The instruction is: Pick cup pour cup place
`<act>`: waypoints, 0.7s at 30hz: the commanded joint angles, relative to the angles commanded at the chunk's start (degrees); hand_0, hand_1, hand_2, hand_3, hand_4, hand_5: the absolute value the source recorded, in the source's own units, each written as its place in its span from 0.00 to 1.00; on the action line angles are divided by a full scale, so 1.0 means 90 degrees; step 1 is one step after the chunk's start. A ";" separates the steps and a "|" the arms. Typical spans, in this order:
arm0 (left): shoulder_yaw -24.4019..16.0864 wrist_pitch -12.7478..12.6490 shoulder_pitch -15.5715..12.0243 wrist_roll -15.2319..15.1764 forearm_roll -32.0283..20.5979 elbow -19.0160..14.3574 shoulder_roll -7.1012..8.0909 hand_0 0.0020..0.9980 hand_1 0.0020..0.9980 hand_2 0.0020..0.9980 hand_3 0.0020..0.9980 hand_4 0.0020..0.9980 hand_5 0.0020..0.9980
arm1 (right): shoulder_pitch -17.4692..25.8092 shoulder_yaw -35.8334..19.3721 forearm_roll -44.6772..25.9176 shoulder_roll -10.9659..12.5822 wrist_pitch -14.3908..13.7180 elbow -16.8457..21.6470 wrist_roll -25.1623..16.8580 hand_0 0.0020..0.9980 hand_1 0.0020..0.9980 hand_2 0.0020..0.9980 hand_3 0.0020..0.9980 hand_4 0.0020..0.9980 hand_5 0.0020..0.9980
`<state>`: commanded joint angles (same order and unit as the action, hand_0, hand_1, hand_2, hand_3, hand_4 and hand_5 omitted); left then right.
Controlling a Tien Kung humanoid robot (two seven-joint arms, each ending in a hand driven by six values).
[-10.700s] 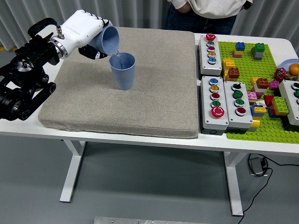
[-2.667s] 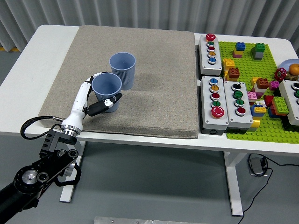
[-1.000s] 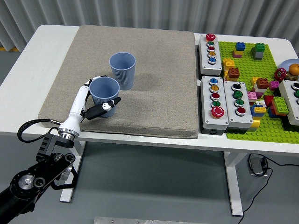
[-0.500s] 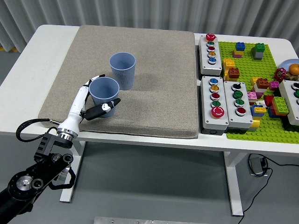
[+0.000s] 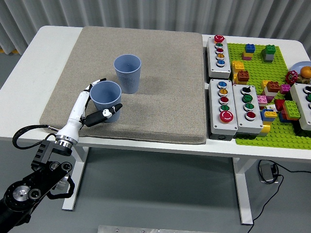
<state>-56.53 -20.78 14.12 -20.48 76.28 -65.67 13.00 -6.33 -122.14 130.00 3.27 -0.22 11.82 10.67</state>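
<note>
Item 1, my left hand: white shell, black fingers, reaching in from the lower left on a black arm. Fingers are curved round the near cup, thumb in front of its lower wall, other fingers behind its left side. I cannot tell whether they press on the wall or stand just off it. My right hand does not show.

Item 2, near cup: blue, ribbed, upright, mouth up, standing on the grey mat near its front left part.

Item 3, far cup: same blue ribbed kind, upright on the mat, just behind and to the right of the near cup, the two close but apart.

Item 4, grey mat: lies flat on the white desk, covering most of its left and middle.

Item 5, button boxes: several grey boxes with coloured push buttons, just right of the mat.

Item 6, green baseplate: at the right end of the desk, with coloured bricks on it.

Changes noted: half a second ago my wrist and forearm sat a little further right and higher; they have since drawn down and left, and the near cup has shifted slightly left with my hand. The far cup has stayed where it was. Well before that, I held the near cup tilted over the far cup.
</note>
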 joint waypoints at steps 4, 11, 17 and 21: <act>-0.0042 0.0049 -0.0050 0.0006 0.0028 -0.0043 -0.0002 0.75 0.80 0.96 0.93 0.99 0.48 | 0.0006 0.0020 0.0000 -0.0004 0.0002 0.0000 0.0005 0.69 0.66 0.60 0.60 0.00 0.26; -0.0142 0.0115 -0.0138 -0.0010 0.0034 -0.0066 0.0009 0.76 0.81 0.98 0.94 0.99 0.48 | 0.0035 0.0028 0.0000 -0.0010 0.0005 -0.0001 0.0004 0.69 0.66 0.60 0.60 0.00 0.26; -0.0260 0.0138 -0.0209 -0.0019 0.0081 -0.0114 0.0014 0.77 0.81 0.98 0.95 1.00 0.49 | 0.0057 0.0029 0.0000 -0.0015 0.0012 0.0002 0.0006 0.69 0.66 0.60 0.60 0.00 0.26; -0.0328 0.0170 -0.0267 -0.0007 0.0134 -0.0185 0.0011 0.77 0.82 0.98 0.95 1.00 0.49 | 0.0058 0.0037 0.0000 -0.0016 0.0007 0.0003 0.0010 0.69 0.66 0.60 0.60 0.00 0.26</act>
<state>-59.49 -19.24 11.71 -20.54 77.49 -67.33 13.10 -5.81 -121.81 130.00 3.12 -0.16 11.84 10.76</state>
